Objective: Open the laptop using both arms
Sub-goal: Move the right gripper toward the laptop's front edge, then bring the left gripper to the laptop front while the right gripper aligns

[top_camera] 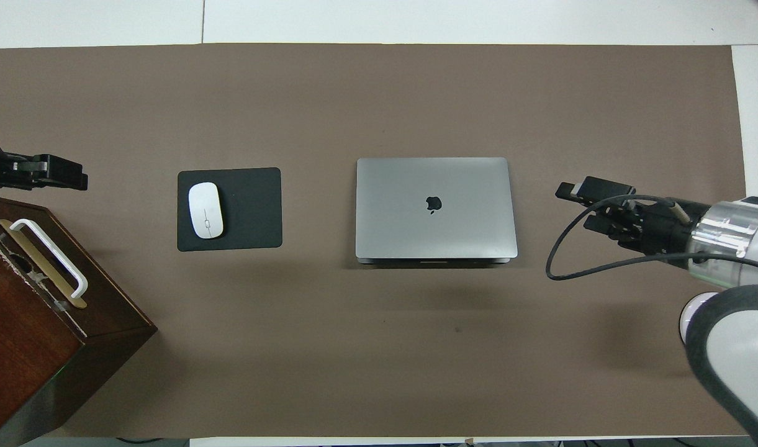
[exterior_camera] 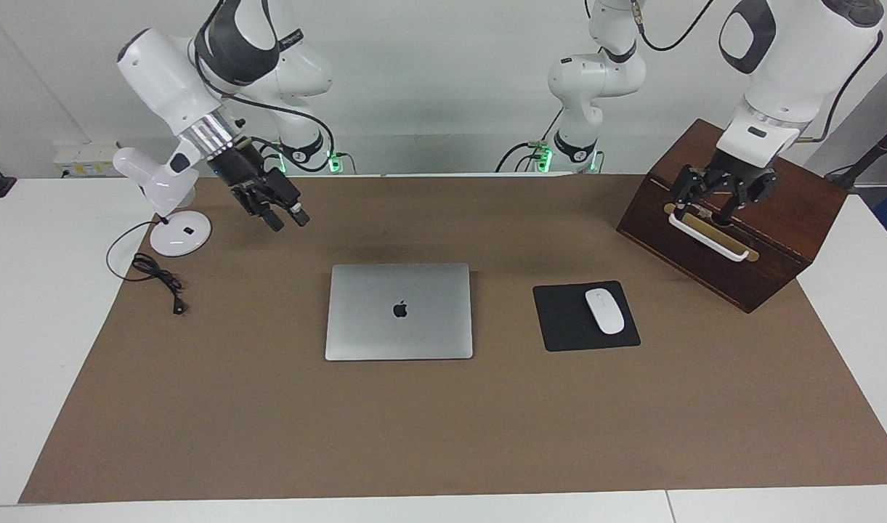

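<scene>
1. The laptop [top_camera: 434, 208] lies shut and flat on the brown mat [top_camera: 379, 93] that covers the middle of the surface, its apple logo facing up. Nothing touches it.
2. Clock directions here take twelve o'clock as pointing away from the robots.
3. The black mouse pad [top_camera: 248, 211] lies at nine o'clock from the laptop, toward the left arm's end, and carries the white mouse [top_camera: 205, 210].
4. The right end effector [exterior_camera: 287, 218] hangs in the air over bare mat at three o'clock from the laptop. Its fingers are apart and hold nothing.
5. The white desk lamp [exterior_camera: 180, 234] stands at about four o'clock from the laptop, at the mat's corner, with its black cable [exterior_camera: 156, 276] coiled beside it.
6. The left end effector [exterior_camera: 712, 207] is over the mat just beyond the dark wooden box [exterior_camera: 705, 272], at nine o'clock from the mouse pad. Its fingers are apart.
</scene>
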`<state>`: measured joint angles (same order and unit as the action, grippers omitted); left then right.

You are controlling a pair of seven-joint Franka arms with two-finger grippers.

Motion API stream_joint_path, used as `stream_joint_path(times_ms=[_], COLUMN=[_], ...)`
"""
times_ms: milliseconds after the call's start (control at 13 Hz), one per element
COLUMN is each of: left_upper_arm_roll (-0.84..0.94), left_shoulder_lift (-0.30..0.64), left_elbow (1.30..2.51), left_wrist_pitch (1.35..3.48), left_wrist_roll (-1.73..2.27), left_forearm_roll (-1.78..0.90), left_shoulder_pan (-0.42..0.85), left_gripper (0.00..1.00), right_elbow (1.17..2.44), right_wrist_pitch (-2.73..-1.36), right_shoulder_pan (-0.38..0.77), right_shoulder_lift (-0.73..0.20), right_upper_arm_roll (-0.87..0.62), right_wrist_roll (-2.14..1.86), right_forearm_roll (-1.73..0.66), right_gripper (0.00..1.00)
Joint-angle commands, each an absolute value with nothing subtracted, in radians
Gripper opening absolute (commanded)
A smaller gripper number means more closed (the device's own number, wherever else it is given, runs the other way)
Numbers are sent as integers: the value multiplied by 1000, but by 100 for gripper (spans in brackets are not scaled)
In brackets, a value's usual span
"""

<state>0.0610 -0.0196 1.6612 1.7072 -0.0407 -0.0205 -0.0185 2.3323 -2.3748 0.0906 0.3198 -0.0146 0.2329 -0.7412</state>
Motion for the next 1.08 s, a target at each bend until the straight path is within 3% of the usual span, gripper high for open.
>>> stream_joint_path(times_ms=[0,386,772,1004], left_upper_arm_roll=[60,60,63,63], left_shoulder_lift=[-55,-72,-185,-256], left_elbow=[1710,1753,2049,2227], left_wrist_pitch=[1729,1778,2106,2311], left_wrist_roll=[-31,-35,-35,-35], left_forearm_roll=[-2,-9,-64,-75], left_shoulder_pan=[-21,-29,41,115], left_gripper=[0,0,0,0], right_elbow=[2443,2545,2658,2672], right_wrist_pitch=[-2535,-2609,-2735,-2793], right_shoulder_pan=[217,271,376,445], right_shoulder_lift=[386,429,413,353], right_upper_arm_roll=[-18,-20,-26,-26], right_wrist_roll=[371,523,525,526], right_forearm_roll=[-784,-798,-954,-1044], right_gripper=[100,100,100,100])
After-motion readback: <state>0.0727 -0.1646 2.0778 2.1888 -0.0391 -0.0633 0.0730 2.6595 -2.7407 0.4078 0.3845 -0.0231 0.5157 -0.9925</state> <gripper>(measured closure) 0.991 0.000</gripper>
